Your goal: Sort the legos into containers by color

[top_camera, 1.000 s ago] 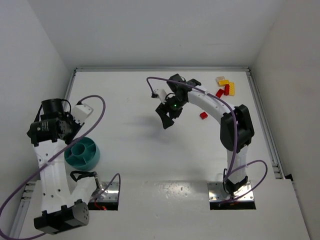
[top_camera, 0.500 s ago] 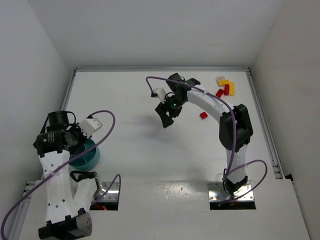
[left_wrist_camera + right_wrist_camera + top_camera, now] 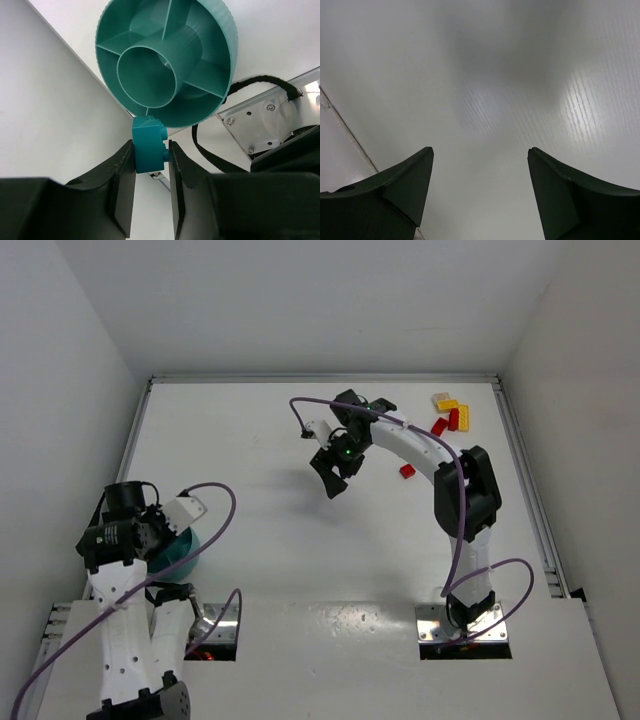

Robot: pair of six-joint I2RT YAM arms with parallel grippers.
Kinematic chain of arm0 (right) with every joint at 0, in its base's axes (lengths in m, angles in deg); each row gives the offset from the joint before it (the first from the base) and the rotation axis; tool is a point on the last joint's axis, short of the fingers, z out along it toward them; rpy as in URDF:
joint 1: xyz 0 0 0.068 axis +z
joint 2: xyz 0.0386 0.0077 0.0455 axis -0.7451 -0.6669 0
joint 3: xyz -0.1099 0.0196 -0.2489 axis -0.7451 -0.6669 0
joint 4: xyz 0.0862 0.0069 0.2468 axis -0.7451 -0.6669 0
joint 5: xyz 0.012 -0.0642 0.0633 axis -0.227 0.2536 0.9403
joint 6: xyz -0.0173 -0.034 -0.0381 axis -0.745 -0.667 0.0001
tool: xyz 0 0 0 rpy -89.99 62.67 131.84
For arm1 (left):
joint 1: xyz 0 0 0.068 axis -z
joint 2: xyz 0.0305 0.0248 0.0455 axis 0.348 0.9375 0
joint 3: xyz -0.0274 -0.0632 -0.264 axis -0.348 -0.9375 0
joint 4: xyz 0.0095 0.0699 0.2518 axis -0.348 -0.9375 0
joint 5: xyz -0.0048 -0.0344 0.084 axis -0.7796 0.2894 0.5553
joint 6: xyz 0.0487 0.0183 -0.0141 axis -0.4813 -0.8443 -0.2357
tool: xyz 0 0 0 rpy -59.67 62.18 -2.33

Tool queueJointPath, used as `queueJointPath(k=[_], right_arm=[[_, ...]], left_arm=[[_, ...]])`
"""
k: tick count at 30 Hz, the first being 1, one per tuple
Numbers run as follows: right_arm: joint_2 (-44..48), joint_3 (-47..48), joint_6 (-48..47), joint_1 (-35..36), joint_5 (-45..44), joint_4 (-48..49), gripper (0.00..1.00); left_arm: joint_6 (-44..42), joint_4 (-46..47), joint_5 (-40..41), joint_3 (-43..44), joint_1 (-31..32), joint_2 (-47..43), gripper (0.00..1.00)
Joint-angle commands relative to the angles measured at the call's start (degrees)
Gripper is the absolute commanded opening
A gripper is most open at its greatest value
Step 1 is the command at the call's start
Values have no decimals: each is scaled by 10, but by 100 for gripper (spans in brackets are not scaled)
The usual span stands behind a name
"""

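Left wrist view puts a blue-green brick [image 3: 149, 142] in the middle, pinched between the fingers of the left gripper [image 3: 150, 150], which is clamped on it. The brick hangs right at the near rim of the teal bowl [image 3: 227, 47], not yet clearly over any compartment. All the compartments visible here look empty.

Over the last second the left arm has swung back toward the near edge, and its wrist now covers most of the bowl [image 3: 188, 552] in the top view, where a moment ago more of the bowl lay in sight. By my judgement the carry is nearly done and the release is the next step.

Only the top view shows the remaining work: the loose legos [image 3: 448, 415], red and yellow, in the far right corner, one red brick [image 3: 407, 471] apart from them. The right gripper [image 3: 334, 478] hovers with jaws apart, holding nothing, over the bare table [image 3: 485, 75]
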Motion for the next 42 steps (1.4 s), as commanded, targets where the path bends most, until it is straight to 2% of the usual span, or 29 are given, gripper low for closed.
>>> queueJointPath(k=[1, 13, 20, 23, 30, 40, 42], right_arm=[[2, 21, -13, 4, -5, -1, 76], [-3, 16, -13, 4, -16, -1, 76], [-3, 11, -19, 4, -16, -1, 76], [-3, 11, -19, 4, -16, -1, 76], [-3, 11, -19, 4, -16, -1, 76], [-3, 5, -19, 4, -16, -1, 76], [-3, 5, -19, 4, -16, -1, 76]], left_arm=[[-5, 9, 11, -9, 3, 14, 0], [-40, 9, -12, -27, 3, 55, 0], [-50, 9, -22, -44, 3, 66, 7], [-50, 9, -27, -44, 3, 72, 14], [-57, 9, -40, -32, 3, 65, 46], [-41, 9, -50, 6, 3, 60, 68], [-41, 9, -27, 18, 3, 60, 78]])
